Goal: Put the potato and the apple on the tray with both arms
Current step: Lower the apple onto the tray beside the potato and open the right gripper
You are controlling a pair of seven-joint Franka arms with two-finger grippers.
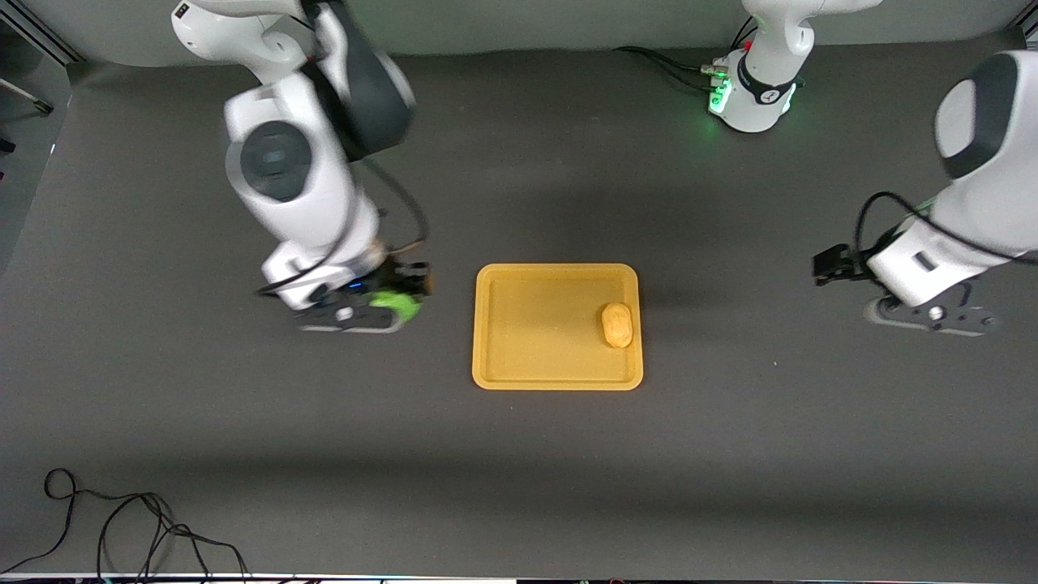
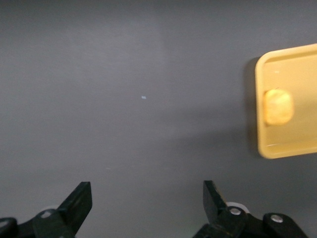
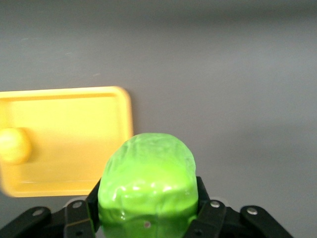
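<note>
The yellow-orange tray (image 1: 535, 357) lies at the table's middle. The tan potato (image 1: 617, 324) rests in it by the rim toward the left arm's end; it also shows in the left wrist view (image 2: 278, 106) and the right wrist view (image 3: 14, 145). My right gripper (image 1: 397, 307) is shut on the bright green apple (image 1: 396, 303), held over bare table just off the tray's rim toward the right arm's end. In the right wrist view the apple (image 3: 147, 183) fills the jaws, with the tray (image 3: 74, 134) ahead. My left gripper (image 1: 932, 316) is open and empty, over bare table; its fingers (image 2: 79, 203) stand wide apart.
A dark mat (image 1: 519, 454) covers the table. Loose black cables (image 1: 122, 527) lie at the front corner toward the right arm's end. The left arm's green-lit base (image 1: 750, 93) stands at the back with cables beside it.
</note>
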